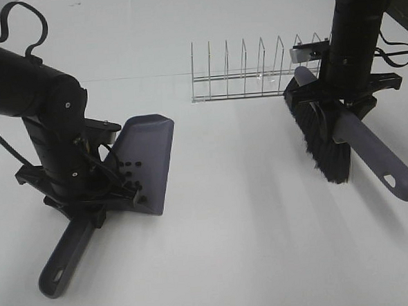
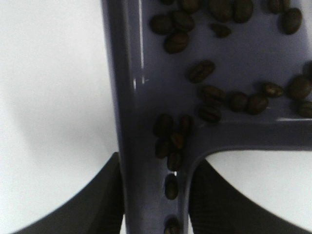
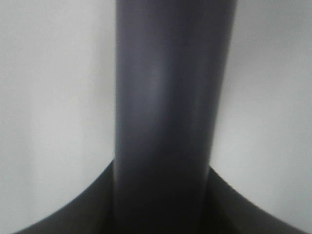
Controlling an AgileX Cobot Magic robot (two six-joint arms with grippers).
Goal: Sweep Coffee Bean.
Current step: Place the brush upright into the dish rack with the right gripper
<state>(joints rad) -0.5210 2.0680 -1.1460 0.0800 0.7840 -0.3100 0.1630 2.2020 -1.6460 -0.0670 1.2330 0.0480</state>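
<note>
Coffee beans (image 2: 212, 92) lie in the dustpan (image 1: 151, 146), long axes every way, a few filed along its handle; left jaws grip that handle, right jaws the brush (image 1: 325, 145) handle.

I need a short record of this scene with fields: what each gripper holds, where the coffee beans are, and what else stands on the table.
left gripper: shut on the handle of the dustpan
right gripper: shut on the handle of the brush
coffee beans: inside the dustpan, several gathered where pan meets handle
brush contact: cannot tell whether the bristles touch the table
wire rack: at the back, nothing in it
</note>
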